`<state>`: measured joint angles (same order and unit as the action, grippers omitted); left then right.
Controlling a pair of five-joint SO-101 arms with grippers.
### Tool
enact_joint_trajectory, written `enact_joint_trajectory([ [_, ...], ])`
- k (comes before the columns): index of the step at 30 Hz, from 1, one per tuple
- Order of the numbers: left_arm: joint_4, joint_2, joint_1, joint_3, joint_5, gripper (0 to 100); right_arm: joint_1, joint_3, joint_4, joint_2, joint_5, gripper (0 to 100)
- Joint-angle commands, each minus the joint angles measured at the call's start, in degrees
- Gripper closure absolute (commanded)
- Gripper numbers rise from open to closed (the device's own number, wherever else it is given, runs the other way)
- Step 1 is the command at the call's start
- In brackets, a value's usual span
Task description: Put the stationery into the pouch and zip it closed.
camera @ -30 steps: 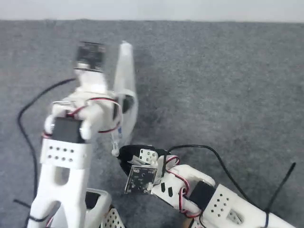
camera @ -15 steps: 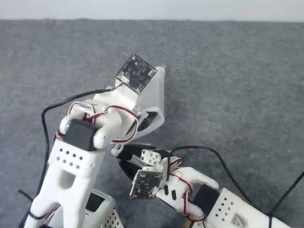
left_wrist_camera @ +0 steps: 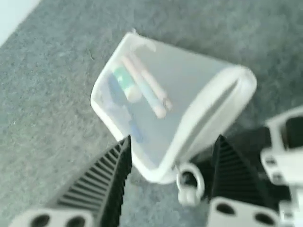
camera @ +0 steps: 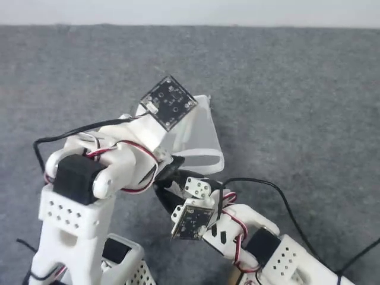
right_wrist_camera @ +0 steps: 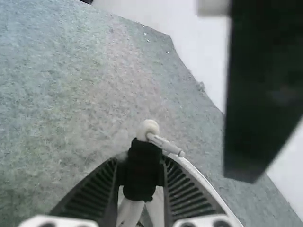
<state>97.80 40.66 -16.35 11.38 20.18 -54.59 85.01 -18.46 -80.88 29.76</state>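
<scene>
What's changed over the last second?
The left gripper turned and moved down the high view, and the translucent white zip pouch turned from edge-on to broad side up. The right gripper, shut on a black tab, barely shifted.

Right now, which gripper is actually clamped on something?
The right gripper: it is shut on a black tab. The left gripper is open, one finger on each side of the pouch at its zipper end.
</scene>
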Motion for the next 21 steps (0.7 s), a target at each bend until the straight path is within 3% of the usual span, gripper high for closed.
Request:
enact_joint_trajectory([
  [1,2.73,2.73,3.78,-3.65,3.87,74,2.42,-1.23,0.84,-2.24,0.26,99.4],
  [8,2.64,13.10,8.88,-1.45,8.18,74,5.32,-1.49,1.36,-2.33,0.26,99.4],
  [16,2.46,24.09,8.88,8.57,9.85,74,10.59,-4.22,1.19,-2.33,-5.36,99.4],
  [21,-2.11,27.43,8.88,16.75,10.20,74,13.14,-5.45,1.10,-2.33,-8.26,99.4],
])
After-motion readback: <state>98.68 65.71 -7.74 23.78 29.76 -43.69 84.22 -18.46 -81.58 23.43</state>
